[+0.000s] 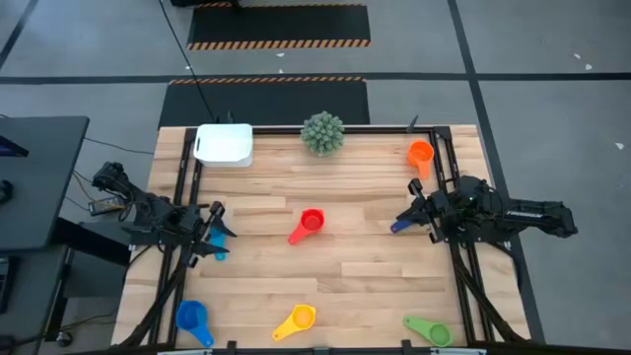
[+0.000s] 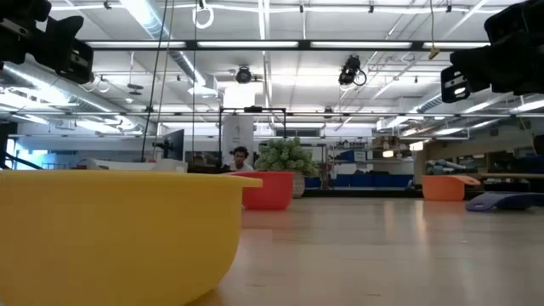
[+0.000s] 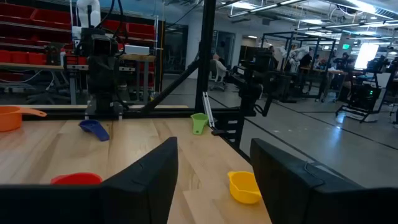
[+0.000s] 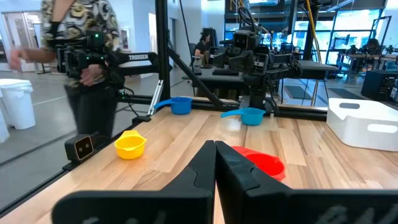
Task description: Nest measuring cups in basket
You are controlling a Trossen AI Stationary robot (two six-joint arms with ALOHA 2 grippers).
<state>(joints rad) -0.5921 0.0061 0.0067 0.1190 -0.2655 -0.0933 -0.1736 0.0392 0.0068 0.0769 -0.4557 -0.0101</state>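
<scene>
While cups scattered, basket [image 1: 224, 144] cupless.

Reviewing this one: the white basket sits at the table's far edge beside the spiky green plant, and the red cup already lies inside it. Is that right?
Not quite. The red cup is not in the basket; it lies on the bare wood near the middle of the table, as the high view shows. The rest holds: the white basket sits at the far edge beside the spiky green plant.

right gripper [image 4: 215, 163] closed; red cup [image 4: 260, 163] beyond, basket [image 4: 367, 124] aside.
</scene>
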